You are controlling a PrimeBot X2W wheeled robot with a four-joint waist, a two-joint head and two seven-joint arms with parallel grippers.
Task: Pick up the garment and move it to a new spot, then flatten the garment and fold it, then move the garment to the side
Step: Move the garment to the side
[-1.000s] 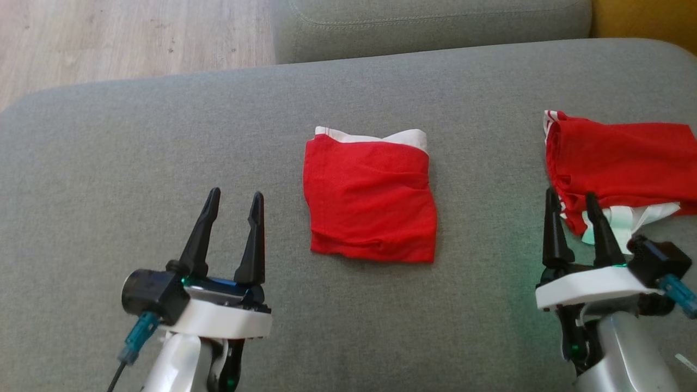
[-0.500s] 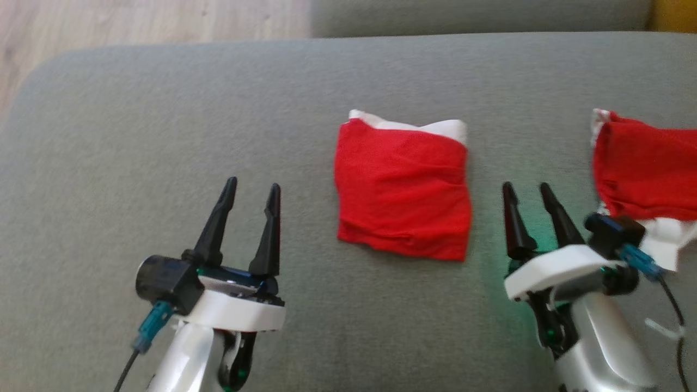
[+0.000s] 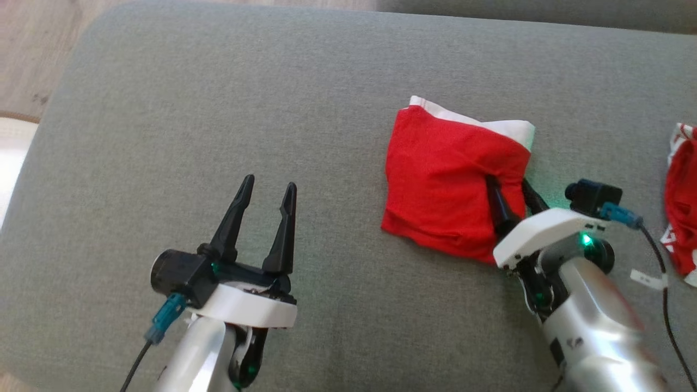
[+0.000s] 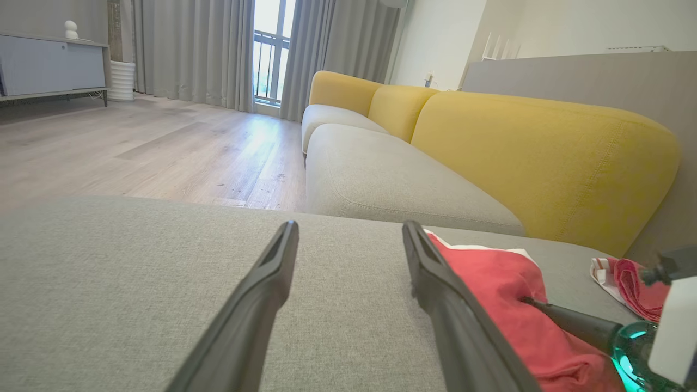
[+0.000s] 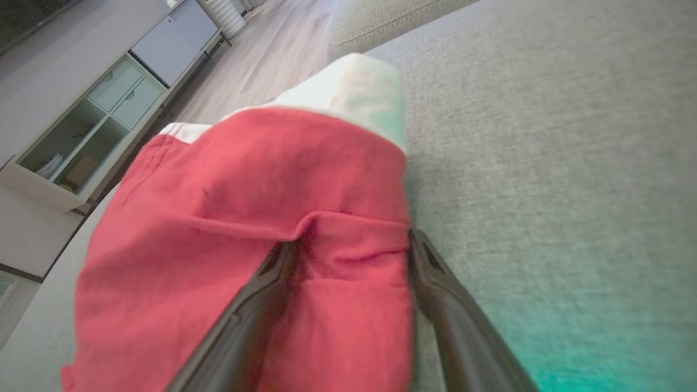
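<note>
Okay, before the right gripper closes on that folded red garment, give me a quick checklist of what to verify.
1. Right gripper open: ok, fingers spread.
2. Fabric between its fingers: ok. The right wrist view shows the right edge of the folded red garment lying between them.
3. All folded layers caught: cannot tell, the underside is hidden.
4. Fold tidy: ok, a compact near-square with a white edge at the far side.
5. Left gripper out of the way: ok, open over bare sofa cushion, apart from the garment.
6. Second red garment apart from the grasp: ok, it lies off to the right.
</note>
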